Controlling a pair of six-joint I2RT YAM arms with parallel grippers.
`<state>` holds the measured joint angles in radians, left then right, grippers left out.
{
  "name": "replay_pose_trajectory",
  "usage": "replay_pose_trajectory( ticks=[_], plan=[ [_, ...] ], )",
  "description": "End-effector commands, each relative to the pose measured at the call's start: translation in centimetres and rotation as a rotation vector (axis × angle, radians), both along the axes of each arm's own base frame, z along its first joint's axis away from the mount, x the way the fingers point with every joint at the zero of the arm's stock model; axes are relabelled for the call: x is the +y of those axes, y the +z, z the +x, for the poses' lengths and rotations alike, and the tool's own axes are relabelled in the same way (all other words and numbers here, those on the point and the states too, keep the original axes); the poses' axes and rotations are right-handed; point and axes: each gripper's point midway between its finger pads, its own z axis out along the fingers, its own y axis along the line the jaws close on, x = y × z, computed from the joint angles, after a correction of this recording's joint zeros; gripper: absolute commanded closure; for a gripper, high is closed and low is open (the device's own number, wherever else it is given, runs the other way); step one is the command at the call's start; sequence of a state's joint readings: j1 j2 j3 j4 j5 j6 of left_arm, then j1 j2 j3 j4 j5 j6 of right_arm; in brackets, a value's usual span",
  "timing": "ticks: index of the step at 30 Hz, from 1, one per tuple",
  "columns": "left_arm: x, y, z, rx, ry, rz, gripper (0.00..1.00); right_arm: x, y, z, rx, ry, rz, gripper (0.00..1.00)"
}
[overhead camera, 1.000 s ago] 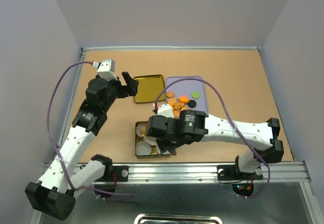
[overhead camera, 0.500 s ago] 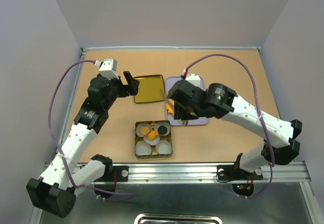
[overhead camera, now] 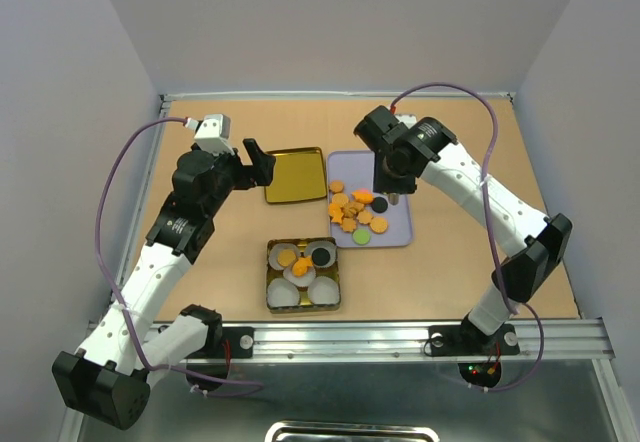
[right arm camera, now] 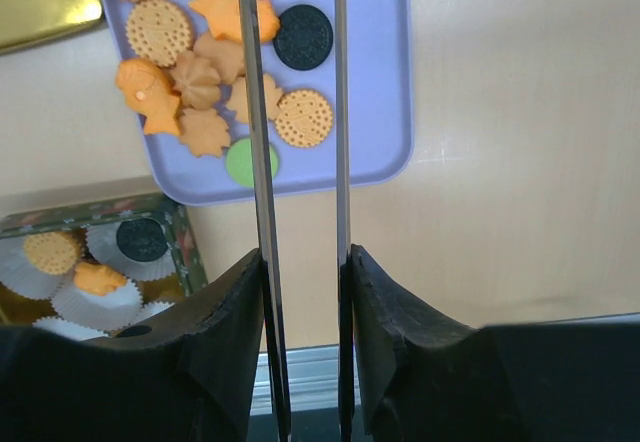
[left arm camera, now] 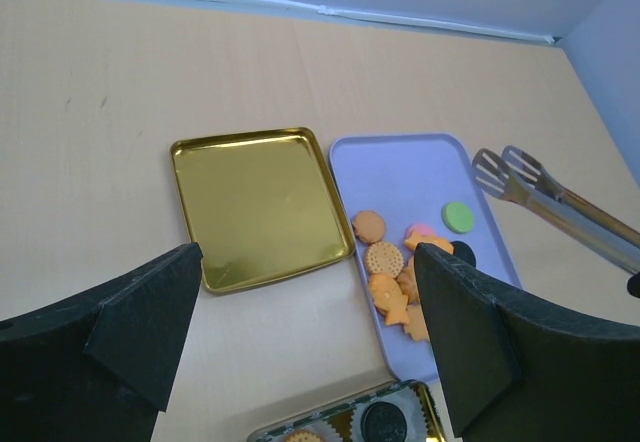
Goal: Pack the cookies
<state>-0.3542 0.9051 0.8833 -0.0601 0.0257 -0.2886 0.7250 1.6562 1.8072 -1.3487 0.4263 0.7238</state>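
We see the right hand [right arm camera: 303, 254] clamped on slim metal tongs [right arm camera: 258, 142] aimed down at the lilac tray [right arm camera: 390, 112], likely to pinch the next piece. Most cookies [right arm camera: 200, 82], flat rounds and flower shapes, lie there. A few sit in pleated paper cups [overhead camera: 325, 290] in the tin [overhead camera: 268, 282]. The left hand [left arm camera: 308, 252] hangs released over the glossy gold lid [left arm camera: 262, 202].

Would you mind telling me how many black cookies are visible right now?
2. One black cookie lies on the purple tray; the other sits in the tin. The tongs might hide more.
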Motion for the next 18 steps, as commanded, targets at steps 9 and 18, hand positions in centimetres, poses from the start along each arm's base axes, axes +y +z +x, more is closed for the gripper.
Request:
replay_pose_trajectory(
  ticks=[9, 18],
  plan=[
    [-0.1, 0.6, 0.0, -0.055, -0.011, 0.012, 0.01, -0.7, -3.5, 0.4, 0.081, -0.002, 0.031, 0.58],
    [0.0, 0.6, 0.4, -0.069, -0.009, 0.025, 0.01, -0.6, -5.2, 0.3, 0.118, -0.009, 0.026, 0.51]
  ],
)
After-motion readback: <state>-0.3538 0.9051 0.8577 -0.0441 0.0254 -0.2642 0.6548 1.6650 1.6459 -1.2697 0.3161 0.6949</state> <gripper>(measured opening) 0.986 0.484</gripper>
